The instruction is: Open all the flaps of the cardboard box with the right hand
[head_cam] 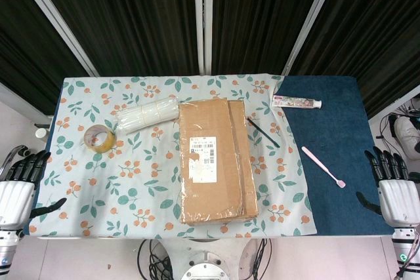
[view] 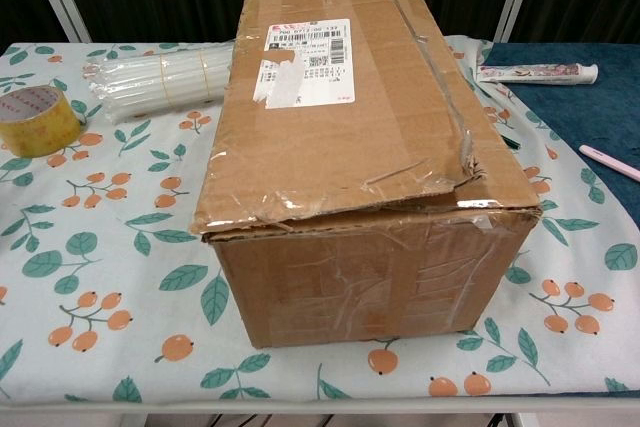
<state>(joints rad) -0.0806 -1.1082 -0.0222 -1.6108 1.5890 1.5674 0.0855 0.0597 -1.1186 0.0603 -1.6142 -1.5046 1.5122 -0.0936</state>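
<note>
The box point(head_cam: 215, 159) sits mid-table point(head_cam: 341, 129) on the floral cloth point(head_cam: 105, 181), flaps down flat. Right hand point(head_cam: 392, 188) hovers off the table's right edge, left hand point(head_cam: 20, 185) off the left edge; both have fingers spread, holding nothing. Tape point(head_cam: 99, 138) lies left of the box, toothbrush point(head_cam: 323, 166) right

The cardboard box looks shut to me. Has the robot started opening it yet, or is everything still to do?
Nothing looks done: the cardboard box lies with its top flaps folded down, one overlapping the other. Nothing is in hand either: the right hand hovers at the table's edge, away from the box, fingers apart and holding nothing, and the left hand likewise on the other side. All the flaps remain to be opened.
</note>
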